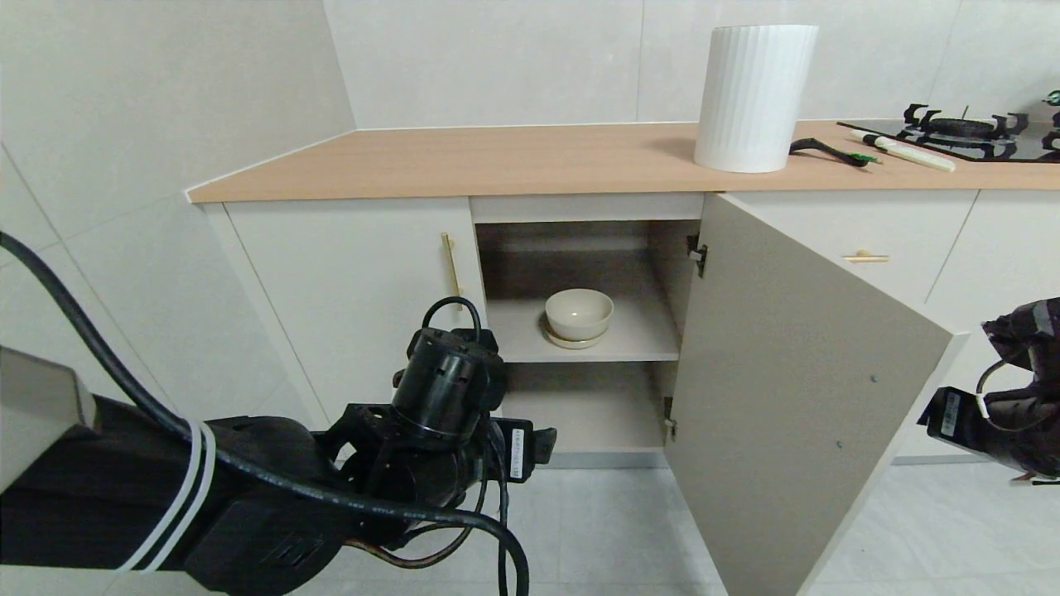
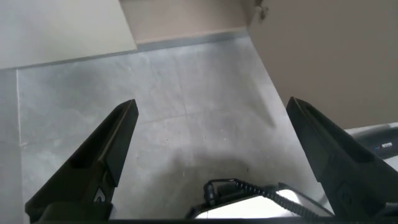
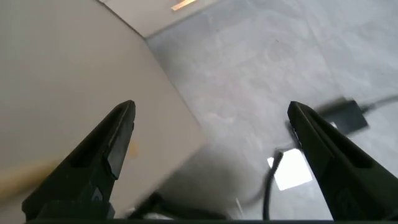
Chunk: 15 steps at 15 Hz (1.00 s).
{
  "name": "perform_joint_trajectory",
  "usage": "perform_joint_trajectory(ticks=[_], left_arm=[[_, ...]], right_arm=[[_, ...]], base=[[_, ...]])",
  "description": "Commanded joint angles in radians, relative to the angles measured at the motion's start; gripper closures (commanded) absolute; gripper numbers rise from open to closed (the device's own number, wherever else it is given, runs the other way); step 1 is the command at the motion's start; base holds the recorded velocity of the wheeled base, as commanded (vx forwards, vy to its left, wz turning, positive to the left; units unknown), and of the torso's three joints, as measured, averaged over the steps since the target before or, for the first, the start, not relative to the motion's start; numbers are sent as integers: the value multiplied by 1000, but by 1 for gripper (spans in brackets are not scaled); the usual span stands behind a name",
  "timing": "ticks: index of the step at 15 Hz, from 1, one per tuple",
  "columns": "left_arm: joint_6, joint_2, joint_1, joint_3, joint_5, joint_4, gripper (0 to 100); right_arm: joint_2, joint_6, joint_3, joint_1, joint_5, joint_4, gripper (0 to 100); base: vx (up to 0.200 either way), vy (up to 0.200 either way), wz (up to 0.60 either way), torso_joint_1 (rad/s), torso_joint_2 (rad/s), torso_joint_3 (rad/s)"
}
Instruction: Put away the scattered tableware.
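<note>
While bowl (image 1: 579, 313) rests on plate (image 1: 570, 340) inside open cabinet (image 1: 642, 331), we note left gripper (image 2: 210, 107), right gripper (image 3: 211, 108) spread, empty; black utensil (image 1: 831, 151) on far counter (image 1: 497, 159) likely awaits stowing.

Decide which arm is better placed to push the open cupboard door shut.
Probably right. The right tool, open, hangs just beyond the door's free edge, on its outer side. The left tool, also open, sits over the floor on the door's inner side.
</note>
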Motion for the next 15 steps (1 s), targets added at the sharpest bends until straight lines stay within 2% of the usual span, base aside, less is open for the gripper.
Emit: perform_joint_trajectory(ticks=[1, 5, 7, 8, 11, 13, 15], left_arm=[[1, -9, 4, -1, 0, 0, 0], [18, -41, 31, 1, 2, 1, 0], [17, -58, 63, 1, 6, 1, 0], [11, -64, 96, -2, 34, 1, 0], [-2, -75, 143, -14, 144, 1, 0], [4, -101, 163, -11, 144, 4, 0], [41, -145, 169, 9, 140, 9, 0]], right_arm=[[81, 0, -34, 47, 17, -11, 0], [84, 12, -51, 193, 54, -11, 0], [105, 15, -90, 281, 54, -11, 0], [125, 15, -114, 325, 54, -11, 0], [211, 14, -225, 396, 54, -5, 0], [273, 12, -297, 431, 54, -5, 0], [337, 6, -384, 466, 54, 0, 0]], base=[[0, 0, 0, 0, 0, 0], [0, 0, 0, 0, 0, 0], [0, 0, 0, 0, 0, 0], [0, 0, 0, 0, 0, 0], [0, 0, 0, 0, 0, 0], [0, 0, 0, 0, 0, 0], [0, 0, 0, 0, 0, 0]])
